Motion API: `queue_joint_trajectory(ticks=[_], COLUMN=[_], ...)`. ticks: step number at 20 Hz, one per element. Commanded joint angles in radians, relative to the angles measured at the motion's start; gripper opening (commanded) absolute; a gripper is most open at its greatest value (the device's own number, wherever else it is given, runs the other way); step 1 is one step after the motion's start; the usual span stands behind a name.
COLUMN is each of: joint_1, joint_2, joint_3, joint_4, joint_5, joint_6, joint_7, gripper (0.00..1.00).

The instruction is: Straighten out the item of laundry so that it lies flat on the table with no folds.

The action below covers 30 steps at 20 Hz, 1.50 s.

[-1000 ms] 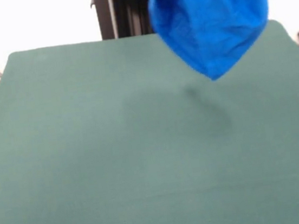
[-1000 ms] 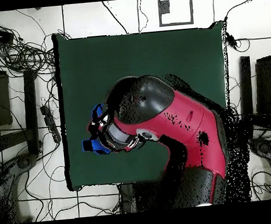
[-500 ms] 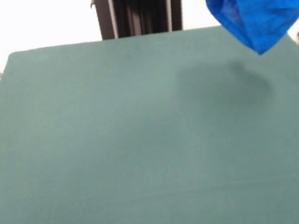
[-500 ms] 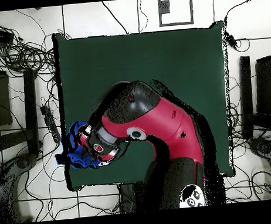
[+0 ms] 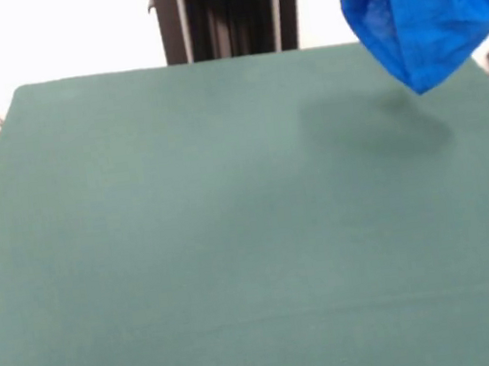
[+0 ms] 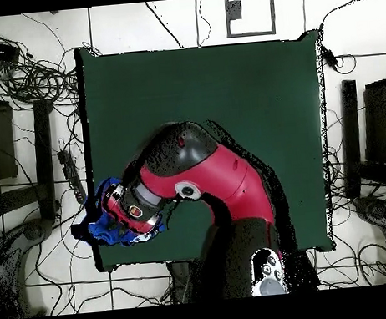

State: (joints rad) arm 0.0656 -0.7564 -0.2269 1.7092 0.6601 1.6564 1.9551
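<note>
The item of laundry (image 5: 424, 9) hangs bunched in the air, a bright blue bag-shaped clump tapering to a point at its lowest end, clear of the table (image 5: 233, 238) — a soft shadow sits on the felt below and slightly aside of that tip. No print or lettering shows; only plain blue folds. In the front view it hangs at the upper right, near the table's far right corner. In the overhead view blue cloth (image 6: 101, 224) pokes out from under the arm's wrist (image 6: 134, 211), right at the table's left edge, partly past it over the cables (image 6: 30, 80) on the floor.

The gripper itself is hidden — above the frame in front, under the arm from overhead — so whether its fingers pinch the shirt cannot be told, though the cloth evidently hangs from there.

Key relation: the shirt's long axis runs straight down from the grip, and open green felt lies inboard of it. Judgement: the next move needs a carry back toward the table's middle before lowering, or part of the shirt may drape off the edge.
</note>
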Motion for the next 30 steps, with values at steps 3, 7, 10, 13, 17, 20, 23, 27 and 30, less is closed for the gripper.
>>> queue_joint_trajectory(ticks=[3, 7, 10, 13, 17, 20, 23, 27, 30], joint_1=[0.018, 0.079, 0.149, 0.161, 0.119, 0.088, 0.071, 0.098, 0.114], joint_2=[0.033, -0.018, -0.02, 0.022, 0.051, 0.071, 0.093, 0.102, 0.109], joint_3=[0.083, -0.014, -0.128, -0.179, -0.17, -0.181, -0.199, -0.237, -0.252], joint_4=[0.072, -0.014, -0.105, -0.156, -0.181, -0.227, -0.233, -0.242, -0.249], joint_5=[-0.186, -0.467, -0.604, -0.661, -0.693, -0.734, -0.773, -0.802, -0.809], joint_6=[-0.817, -1.095, -1.175, -1.253, -1.32, -1.373, -1.44, -1.455, -1.462], joint_7=[-0.19, -0.033, 0.061, 0.09, 0.084, 0.07, 0.08, 0.1, 0.112], gripper=[0.0, 0.0, 0.0, 0.0, 0.0, 0.0, 0.0, 0.0, 0.0])
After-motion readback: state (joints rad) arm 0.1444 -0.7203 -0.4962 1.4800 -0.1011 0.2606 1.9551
